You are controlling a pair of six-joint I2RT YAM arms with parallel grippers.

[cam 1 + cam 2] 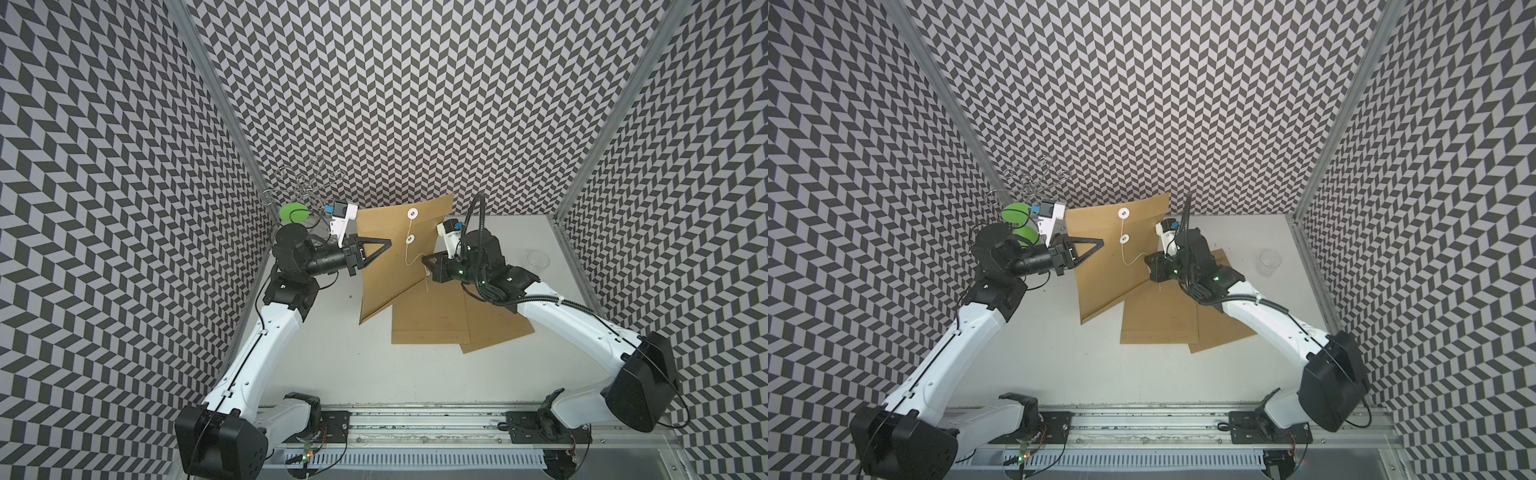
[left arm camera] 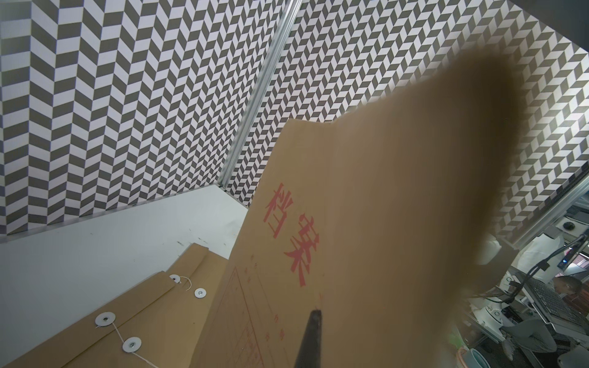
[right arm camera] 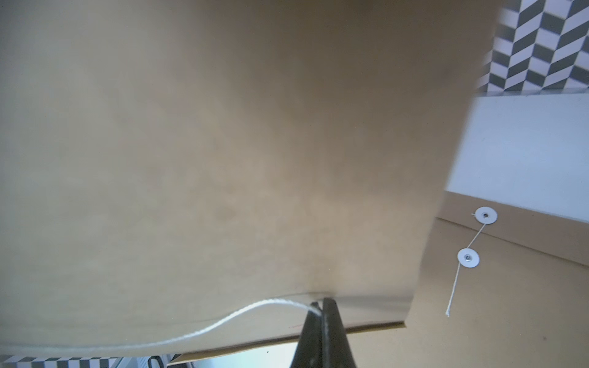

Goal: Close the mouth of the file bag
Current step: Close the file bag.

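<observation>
1. Seen from above, with 12 o'clock at the back wall, a white table sits inside chevron-patterned walls. Two robot arms reach in from the 6 o'clock edge.
2. A brown paper file bag is lifted and tilted near the 12 o'clock side of the table. Its top edge leans towards the back wall and its lowest corner points to 7 o'clock.
3. The left gripper is at the bag's 9 o'clock edge, its fingers pressed together on the paper. The left wrist view shows one dark finger lying against the bag's face, which is printed in red.
4. Two white discs sit on the bag's upward face, the upper disc on the flap and the lower disc just below it, towards 6 o'clock.
5. A white string runs from the upper disc past the lower one, then curves towards 4 o'clock.
6. The right gripper is at the bag's 3 o'clock side. In the right wrist view its fingers are closed and pinch the string between their tips, close against the bag's edge.
7. Two spare bags lie flat and overlapping on the table, at 5 o'clock from the lifted one.
8. A clear cup stands near the 3 o'clock wall, and a green disc sits in the 10 o'clock corner.
</observation>
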